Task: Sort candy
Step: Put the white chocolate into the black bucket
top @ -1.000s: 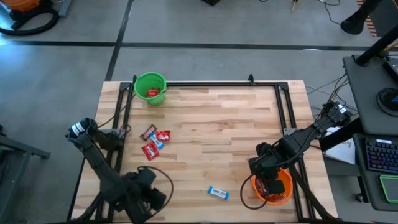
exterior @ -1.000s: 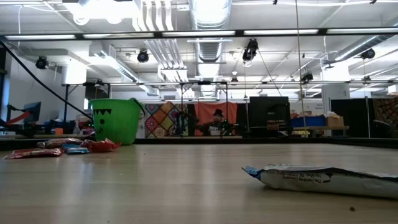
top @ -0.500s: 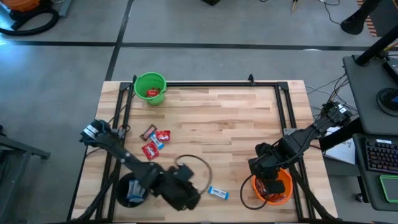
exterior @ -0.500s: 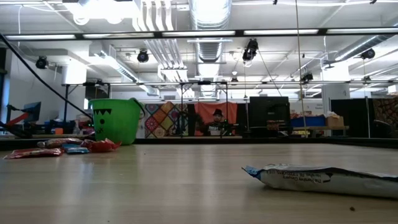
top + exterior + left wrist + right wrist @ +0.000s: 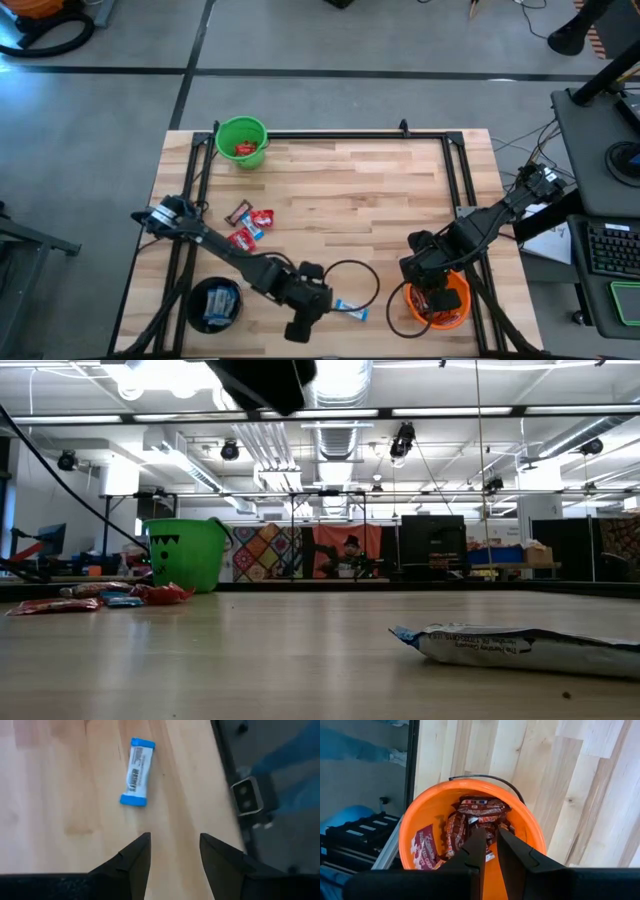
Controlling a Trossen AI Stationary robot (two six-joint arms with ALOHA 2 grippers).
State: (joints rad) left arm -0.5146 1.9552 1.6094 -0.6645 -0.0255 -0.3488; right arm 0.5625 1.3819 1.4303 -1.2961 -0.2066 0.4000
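The left gripper (image 5: 172, 852) hangs spread and empty just short of the blue packet (image 5: 136, 772), which lies flat beside the orange bucket (image 5: 455, 302). The packet is probably light, crinkly and slippery; pinch across its narrow middle. The right gripper (image 5: 490, 845), nearly closed and empty, waits over that bucket.

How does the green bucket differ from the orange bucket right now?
The round green plastic bucket stands at the table's far left corner; the round orange plastic bucket sits at the near right edge. The green one shows a few red candies, the orange one a fuller pile of dark brown bars. The right gripper hangs over the orange one; none is near the green. Both stand upright.
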